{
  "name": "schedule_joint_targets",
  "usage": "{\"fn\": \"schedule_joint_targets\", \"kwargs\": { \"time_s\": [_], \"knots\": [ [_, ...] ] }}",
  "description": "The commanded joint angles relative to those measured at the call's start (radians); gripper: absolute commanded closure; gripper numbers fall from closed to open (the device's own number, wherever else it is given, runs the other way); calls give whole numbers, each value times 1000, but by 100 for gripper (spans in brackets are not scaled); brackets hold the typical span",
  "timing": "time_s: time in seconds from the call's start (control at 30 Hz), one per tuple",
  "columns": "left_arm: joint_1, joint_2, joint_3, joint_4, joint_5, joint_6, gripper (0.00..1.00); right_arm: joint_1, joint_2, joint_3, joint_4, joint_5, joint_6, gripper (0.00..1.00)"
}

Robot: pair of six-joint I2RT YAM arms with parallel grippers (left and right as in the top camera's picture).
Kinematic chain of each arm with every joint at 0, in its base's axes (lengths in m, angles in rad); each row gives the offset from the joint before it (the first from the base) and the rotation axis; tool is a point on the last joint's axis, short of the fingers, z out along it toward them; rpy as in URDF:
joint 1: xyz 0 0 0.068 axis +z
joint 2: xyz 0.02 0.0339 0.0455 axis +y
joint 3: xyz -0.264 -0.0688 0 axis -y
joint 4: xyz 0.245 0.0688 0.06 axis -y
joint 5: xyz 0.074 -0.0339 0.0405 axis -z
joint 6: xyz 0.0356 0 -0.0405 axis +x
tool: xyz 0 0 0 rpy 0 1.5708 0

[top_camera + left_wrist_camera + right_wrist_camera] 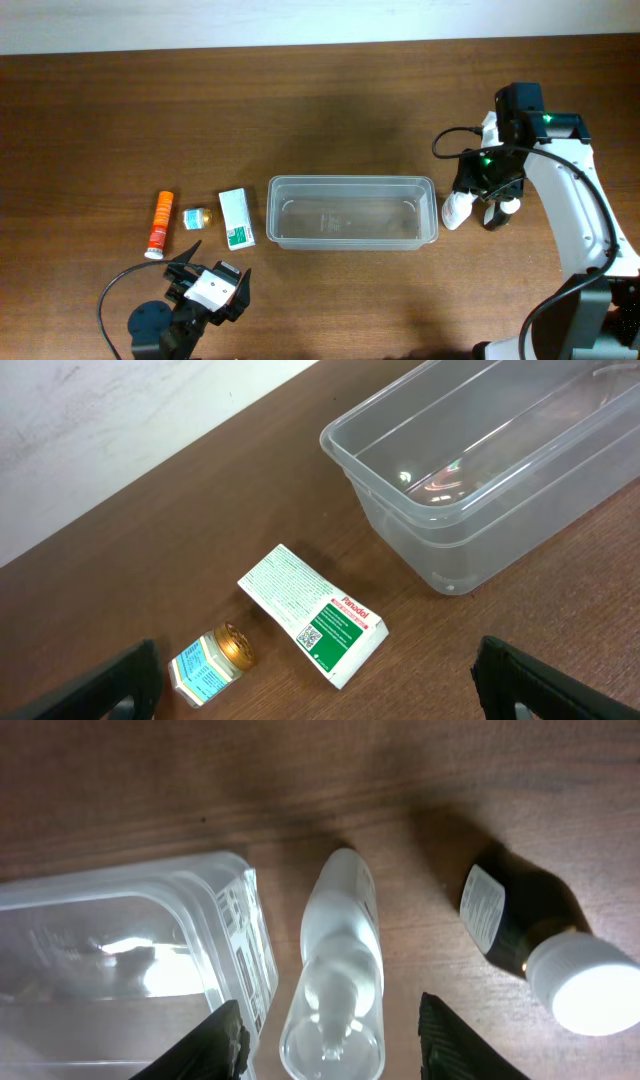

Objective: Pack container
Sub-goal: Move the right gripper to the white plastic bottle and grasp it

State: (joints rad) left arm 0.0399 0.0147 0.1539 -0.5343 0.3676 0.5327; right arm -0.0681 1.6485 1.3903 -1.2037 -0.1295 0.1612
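Observation:
The container [350, 181] is a clear rectangular tub in the middle of the table, with nothing in it; it also shows in the left wrist view [420, 485] and the right wrist view [240, 920]. My right gripper [478, 196] is closing, its fingers [335, 1045] on either side of a white spray bottle with a clear cap [340, 940] that stands just right of the tub. A dark bottle with a white cap [530, 935] stands beside it. My left gripper [210, 278] is open and empty [320, 708], near the table's front edge.
Left of the tub lie a white-and-green carton [237, 217] [315, 615], a small jar with a gold lid [193, 218] [210, 660] and an orange-and-white tube [160, 224]. The white bottle [455, 208] almost touches the tub's right end.

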Motion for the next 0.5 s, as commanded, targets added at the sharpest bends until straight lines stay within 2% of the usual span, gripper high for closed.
{"fn": "schedule_joint_targets", "kwargs": {
  "time_s": [0.0, 0.2, 0.33, 0.47],
  "knots": [
    [4, -8, -5, 0, 11, -5, 0, 10, -3, -1, -9, 11, 4, 51],
    [4, -8, -5, 0, 11, -5, 0, 10, -2, -10, -15, 11, 4, 52],
    [4, -8, -5, 0, 11, -5, 0, 10, -2, -27, 14, 10, 4, 58],
    [4, -8, -5, 0, 11, -5, 0, 10, -2, -54, 18, 10, 4, 59]
  ]
}}
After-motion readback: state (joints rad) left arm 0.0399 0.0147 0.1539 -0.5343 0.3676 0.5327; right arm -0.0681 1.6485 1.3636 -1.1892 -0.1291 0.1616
